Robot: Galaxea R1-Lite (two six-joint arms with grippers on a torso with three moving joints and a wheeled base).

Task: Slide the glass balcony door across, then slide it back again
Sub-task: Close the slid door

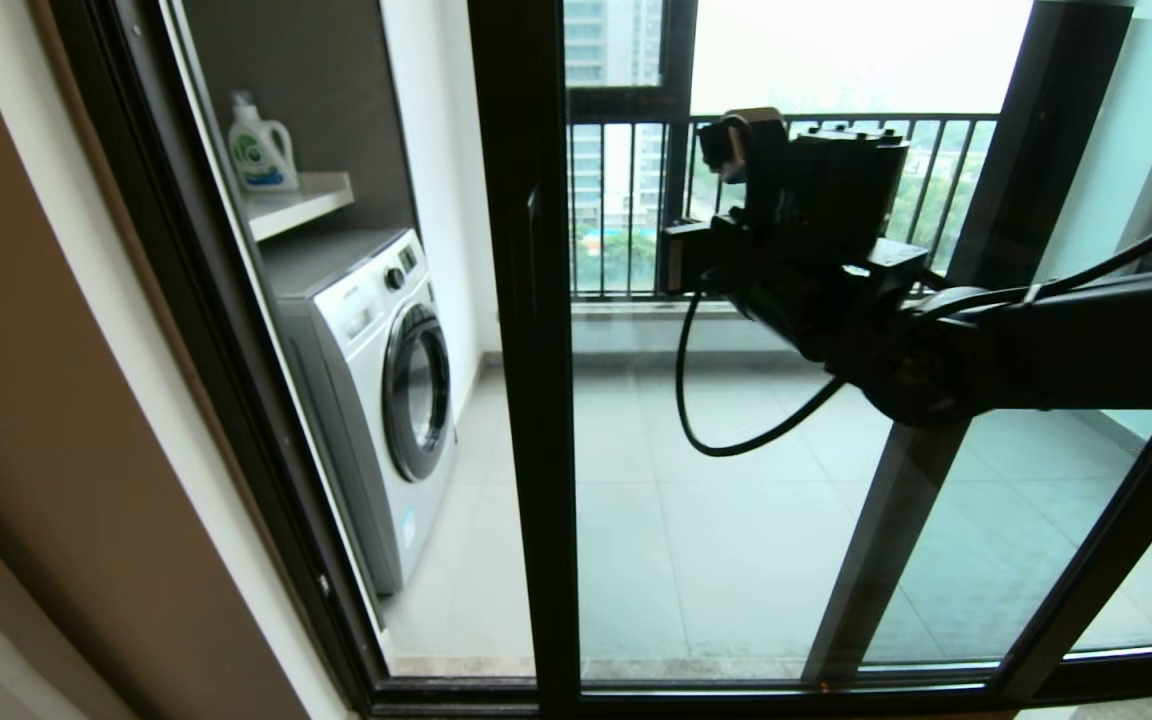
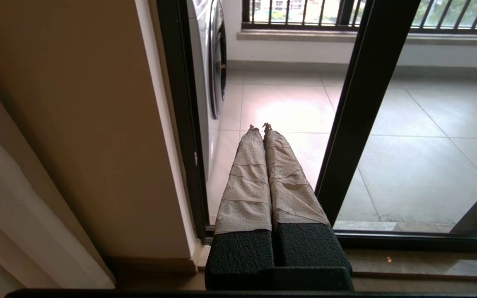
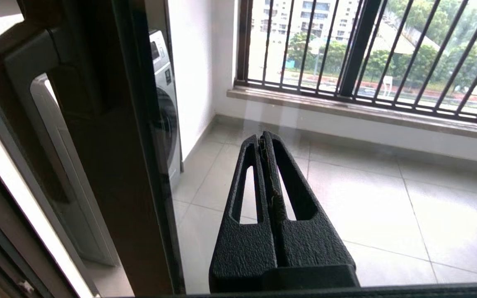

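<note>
1. The tall clear glass balcony door in its narrow black metal frame (image 1: pixel 536 400) stands with its handled upright left of centre, with a gap to the jamb on the left through which the white front-loading washing machine (image 1: pixel 376 380) shows.
2. Judged from this, no slide is pending; the next move calls for drawing the right arm away from that upright and its small black handle (image 3: pixel 52 136).
3. The right gripper (image 3: pixel 265 142) reaches forward at handle height, beside the upright, clenched on nothing.
4. The left gripper (image 2: pixel 259 128), paper-wrapped, points level forward at the gap, likewise clenched empty.
</note>
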